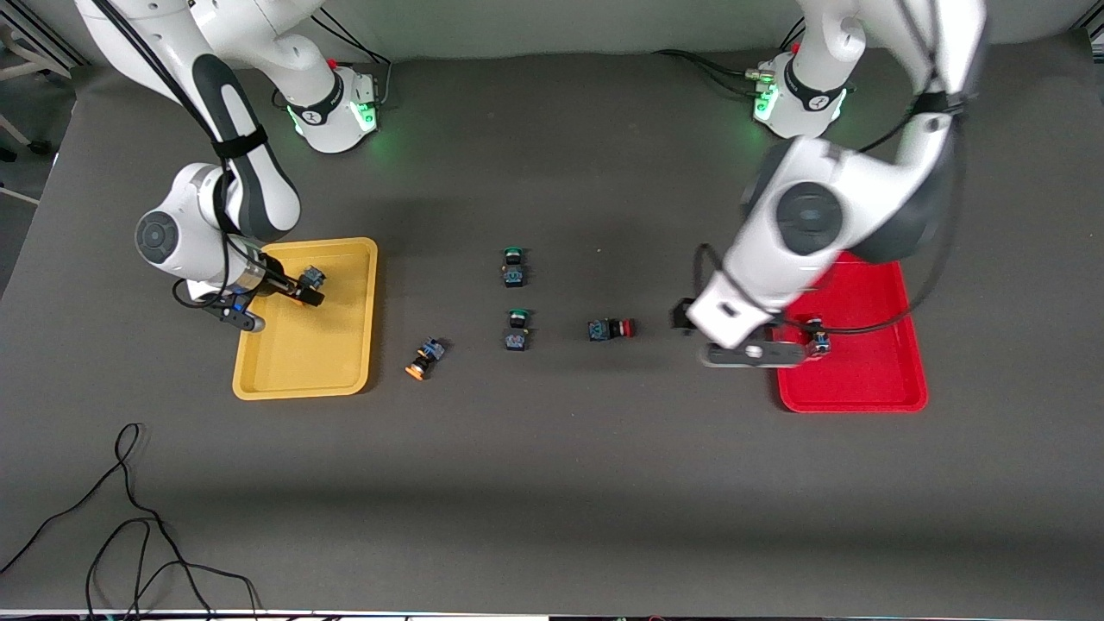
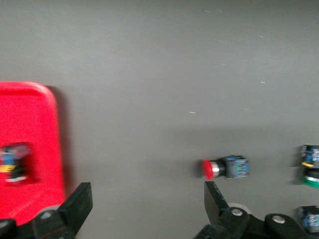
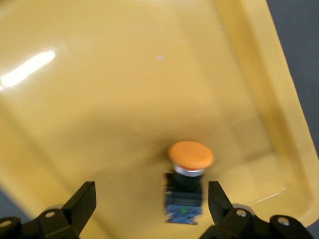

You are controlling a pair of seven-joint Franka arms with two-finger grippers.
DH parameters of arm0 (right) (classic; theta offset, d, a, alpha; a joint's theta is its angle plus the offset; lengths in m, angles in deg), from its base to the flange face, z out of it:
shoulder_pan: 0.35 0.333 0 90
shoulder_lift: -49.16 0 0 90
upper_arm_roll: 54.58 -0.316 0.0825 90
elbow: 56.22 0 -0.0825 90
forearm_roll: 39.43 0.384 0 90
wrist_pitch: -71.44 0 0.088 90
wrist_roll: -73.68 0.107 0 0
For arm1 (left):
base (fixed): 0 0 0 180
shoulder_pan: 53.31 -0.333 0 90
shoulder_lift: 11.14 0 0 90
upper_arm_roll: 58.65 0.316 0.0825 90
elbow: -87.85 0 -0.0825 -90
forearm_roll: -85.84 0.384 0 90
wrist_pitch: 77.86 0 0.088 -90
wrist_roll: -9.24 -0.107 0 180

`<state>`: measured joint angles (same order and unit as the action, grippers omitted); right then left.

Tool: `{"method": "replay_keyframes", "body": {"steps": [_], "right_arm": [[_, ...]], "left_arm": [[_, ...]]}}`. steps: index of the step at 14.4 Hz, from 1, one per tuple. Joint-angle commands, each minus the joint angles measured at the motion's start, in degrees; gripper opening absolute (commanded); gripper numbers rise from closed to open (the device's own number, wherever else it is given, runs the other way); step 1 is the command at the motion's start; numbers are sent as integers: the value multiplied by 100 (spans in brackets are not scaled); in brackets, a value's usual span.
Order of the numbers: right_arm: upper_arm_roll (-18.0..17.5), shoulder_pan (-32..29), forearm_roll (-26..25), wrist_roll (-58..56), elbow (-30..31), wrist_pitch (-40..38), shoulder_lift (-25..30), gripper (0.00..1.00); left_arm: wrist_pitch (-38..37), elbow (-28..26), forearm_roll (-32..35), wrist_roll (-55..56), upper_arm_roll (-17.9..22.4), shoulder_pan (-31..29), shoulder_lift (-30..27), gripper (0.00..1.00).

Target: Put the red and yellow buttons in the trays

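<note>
The yellow tray (image 1: 345, 259) lies at the right arm's end of the table, the red tray (image 1: 871, 379) at the left arm's end. My right gripper (image 1: 272, 304) is open low over the yellow tray (image 3: 99, 99); a yellow-capped button (image 3: 187, 184) lies in the tray between its fingers, close to one finger, and also shows in the front view (image 1: 312, 278). My left gripper (image 1: 733, 341) is open and empty (image 2: 145, 204) over bare table beside the red tray (image 2: 30, 114). A red-capped button (image 1: 817, 339) lies in that tray. Another red-capped button (image 1: 611, 329) (image 2: 227, 168) and another yellow-capped button (image 1: 424, 360) lie on the table.
Two green-capped switches (image 1: 513, 267) (image 1: 516, 330) stand mid-table between the trays. Black cables (image 1: 129, 517) lie near the front edge toward the right arm's end. The table top is dark grey.
</note>
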<state>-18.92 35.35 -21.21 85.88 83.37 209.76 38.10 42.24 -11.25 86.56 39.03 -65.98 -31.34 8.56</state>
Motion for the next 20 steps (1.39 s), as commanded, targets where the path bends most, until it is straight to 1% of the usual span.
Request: {"method": "replay_keyframes", "body": {"steps": [1,3,6,8,9,11,12,13,15,16,18,20], "right_arm": [[20,243,86,325,-824,-769,157,100],[20,411,-11,878,-1615,-1252,35,100],[11,753,-11,1555,-2827,-1886,-404,100],[11,981,15,1986,-3496,-2150,-790,100],[11,1105,50,2162,-3699,-2186,-975,100],[11,1438,77,2558,-3946,-2160,-1353,100],[11,1501,86,2646,-4017,-2099,-1563,100],[2,1545,173,2647,-4018,-1977,-1731,100],[-24,1580,576,2639,-3965,-1695,-2082,100],[-33,1633,621,2638,-3965,-1668,-2241,100],[-33,1747,665,2647,-3791,-1371,-2435,100],[-155,1817,980,2621,-3492,-932,-2550,100]], "left_arm": [[346,180,25,893,82,369,324,100],[505,180,-19,2200,82,563,579,100],[593,215,51,4301,82,923,886,100],[681,259,78,5523,82,1029,975,100],[777,268,78,6121,82,1029,993,100],[1032,268,113,7290,90,1143,1063,100],[1068,268,200,7818,99,1222,1133,100],[1085,268,366,8449,108,1266,1168,100],[1208,268,866,9785,108,1267,1317,100],[1322,268,1043,10227,108,1267,1405,100],[1358,268,1176,10512,99,1267,1537,100],[1376,268,1176,10521,99,1267,1660,100]]}}
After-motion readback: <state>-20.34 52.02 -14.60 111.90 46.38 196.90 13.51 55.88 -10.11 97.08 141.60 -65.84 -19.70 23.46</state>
